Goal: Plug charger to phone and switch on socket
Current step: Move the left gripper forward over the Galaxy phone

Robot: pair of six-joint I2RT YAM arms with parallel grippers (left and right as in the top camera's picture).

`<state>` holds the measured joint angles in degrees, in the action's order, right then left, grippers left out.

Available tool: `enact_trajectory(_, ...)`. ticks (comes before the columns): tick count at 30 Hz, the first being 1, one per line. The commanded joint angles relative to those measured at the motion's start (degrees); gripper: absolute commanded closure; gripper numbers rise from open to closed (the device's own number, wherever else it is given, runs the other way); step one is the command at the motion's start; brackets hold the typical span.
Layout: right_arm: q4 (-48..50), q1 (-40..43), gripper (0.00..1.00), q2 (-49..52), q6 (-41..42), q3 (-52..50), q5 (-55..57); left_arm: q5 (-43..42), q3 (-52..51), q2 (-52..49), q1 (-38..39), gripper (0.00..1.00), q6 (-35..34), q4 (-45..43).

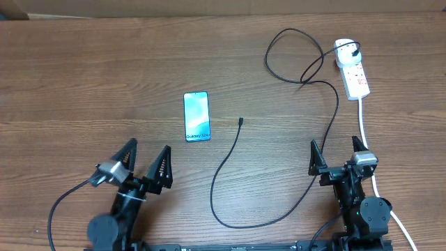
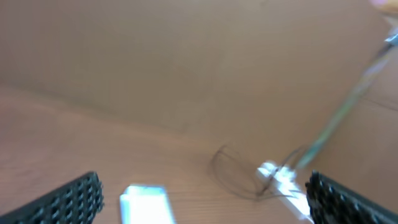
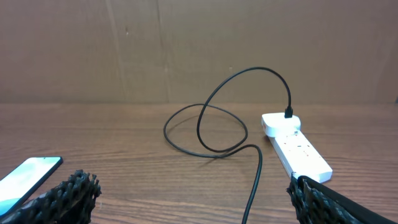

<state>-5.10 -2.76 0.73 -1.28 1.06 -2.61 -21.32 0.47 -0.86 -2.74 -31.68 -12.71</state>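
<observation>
Your slim black-rimmed smartphone with the blue-white screen [image 1: 197, 116] lies flat and face up near the middle of the brown wooden desk [image 1: 83, 84], its lettered short end towards the near edge; that end most likely carries the port, so it faces the arms.

The long thin black charger cable [image 1: 212, 192] has its small connector tip [image 1: 240, 122] loose on the desk just beside the phone, on the right and not touching it; from there the cable sweeps towards the near edge, then runs back and loops near the far right corner.

Its black plug [image 1: 355, 50] already sits in the rounded far end of the white power strip with red marks [image 1: 352, 70], so by my reading only the tip and the switch are left; you cannot tell from here whether the switch is on. The strip's thick white cord [image 1: 364, 125] runs to the near edge beside the right arm.

Your left hand [image 1: 150, 145] hovers at the near edge, fingers spread wide, empty, angled towards the phone; your right hand [image 1: 335, 141] hovers near the near right corner, fingers equally apart, empty, aimed at the strip.
</observation>
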Motion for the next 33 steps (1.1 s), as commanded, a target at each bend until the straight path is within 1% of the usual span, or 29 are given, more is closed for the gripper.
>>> enact_trajectory(1, 0.4, -0.4, 0.00, -0.6, -0.1, -0.6, 0.0, -4.1, -0.1, 0.6, -0.2, 0.00, -7.3, -10.0)
enact_trajectory(3, 0.4, -0.4, 0.00, -0.6, -0.1, -0.6, 0.0, -3.6, 0.8, 0.6, -0.2, 0.00, -7.3, -18.3)
enact_trajectory(5, 0.4, -0.4, 0.00, -0.6, -0.1, -0.6, 0.0, -1.2, 3.1, 0.6, -0.2, 0.00, -7.3, -22.1)
enact_trajectory(7, 0.4, -0.4, 0.00, -0.6, -0.1, -0.6, 0.0, 1.5, 7.7, 0.4, -0.2, 0.00, -5.1, -20.0)
enact_trajectory(9, 0.4, -0.4, 0.00, -0.6, -0.1, -0.6, 0.0, 1.9, 14.3, -1.3, -0.2, 0.00, 1.3, -14.8)
enact_trajectory(10, 0.4, -0.4, 0.00, -0.6, -0.1, -0.6, 0.0, 2.0, 18.2, -2.8, -0.2, 0.00, 4.6, -10.8)
enact_trajectory(12, 0.4, -0.4, 0.00, -0.6, -0.1, -0.6, 0.0, 2.8, 28.9, -8.1, -0.2, 0.00, 9.5, 2.6)
enact_trajectory(15, 0.4, -0.4, 0.00, -0.6, -0.1, -0.6, 0.0, 2.3, 47.4, -20.4, -0.2, 0.00, 17.3, 26.0)
enact_trajectory(16, 0.4, -0.4, 0.00, -0.6, -0.1, -0.6, 0.0, 0.5, 55.0, -26.2, -0.2, 0.00, 20.2, 35.3)
enact_trajectory(17, 0.4, -0.4, 0.00, -0.6, -0.1, -0.6, 0.0, -1.9, 59.5, -29.7, -0.2, 0.00, 21.7, 40.4)
enact_trajectory(18, 0.4, -0.4, 0.00, -0.6, -0.1, -0.6, 0.0, -6.2, 65.2, -34.3, -0.2, 0.00, 22.5, 46.6)
enact_trajectory(20, 0.4, -0.4, 0.00, -0.6, -0.1, -0.6, 0.0, -15.8, 73.7, -41.6, -0.2, 0.00, 22.3, 56.7)
enact_trajectory(21, 0.4, -0.4, 0.00, -0.6, -0.1, -0.6, 0.0, -18.7, 76.7, -44.5, -0.2, 0.00, 22.5, 60.9)
enact_trajectory(22, 0.4, -0.4, 0.00, -0.6, -0.1, -0.6, 0.0, -20.8, 79.1, -47.5, -0.2, 0.00, 22.5, 62.1)
enact_trajectory(24, 0.4, -0.4, 0.00, -0.6, -0.1, -0.6, 0.0, -21.7, 82.5, -52.1, -0.2, 0.00, 21.9, 63.7)
enact_trajectory(26, 0.4, -0.4, 0.00, -0.6, -0.1, -0.6, 0.0, -17.7, 86.9, -56.7, -0.1, 0.00, 19.3, 66.7)
enact_trajectory(28, 0.4, -0.4, 0.00, -0.6, -0.1, -0.6, 0.0, -8.1, 93.0, -61.8, 1.0, 0.00, 15.0, 72.5)
enact_trajectory(31, 0.4, -0.4, 0.00, -0.6, -0.1, -0.6, 0.0, 4.0, 105.9, -71.8, 5.5, 0.00, 14.1, 84.8)
enact_trajectory(33, 0.4, -0.4, 0.00, -0.6, -0.1, -0.6, 0.0, 12.4, 114.8, -79.0, 9.0, 0.00, 11.8, 93.8)
